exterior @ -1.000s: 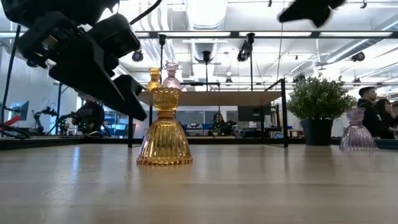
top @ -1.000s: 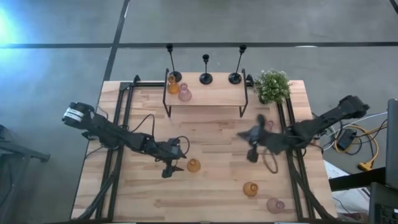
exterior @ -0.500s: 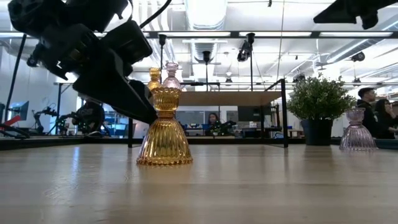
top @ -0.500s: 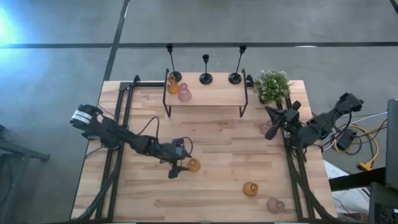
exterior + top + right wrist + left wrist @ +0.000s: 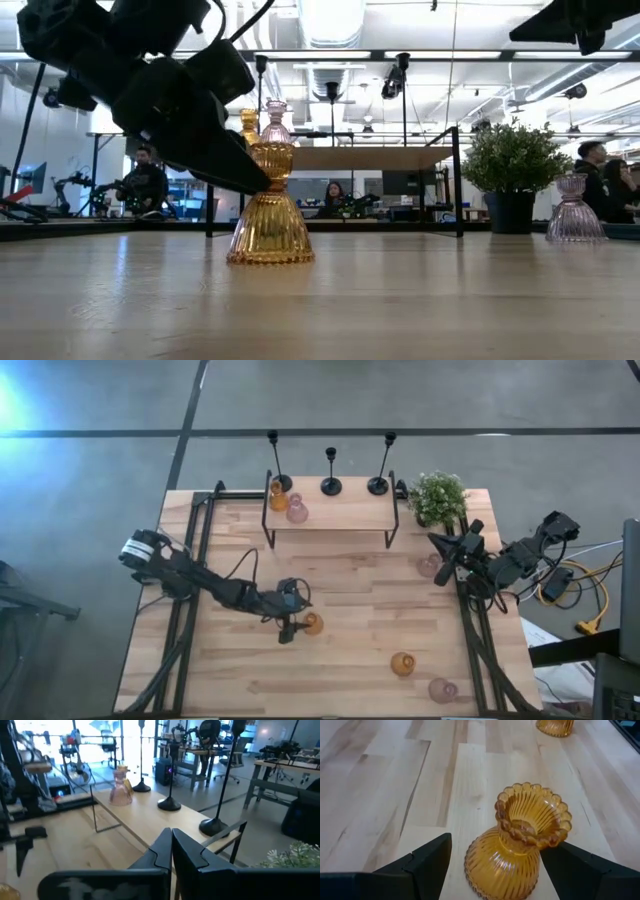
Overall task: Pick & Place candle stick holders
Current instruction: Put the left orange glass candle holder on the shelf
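holders: three black (image 5: 331, 485), three amber (image 5: 312, 624), three pink (image 5: 297, 512).

Colours and patterns on the pale wooden desk (image 5: 340, 590).
Ribbed amber glass holder (image 5: 520, 845); pink glass holder (image 5: 572, 210); black tall holders (image 5: 330, 470); green plant (image 5: 437, 497); dark claws.

Grey concrete floor (image 5: 400, 400) surrounds the light wooden plank table (image 5: 340, 660), crossed by a dark seam line at 12 o'clock. Beyond the table — white ceiling with bright strip lights (image 5: 330, 20), workbenches (image 5: 280, 775), and seated people (image 5: 145, 185).
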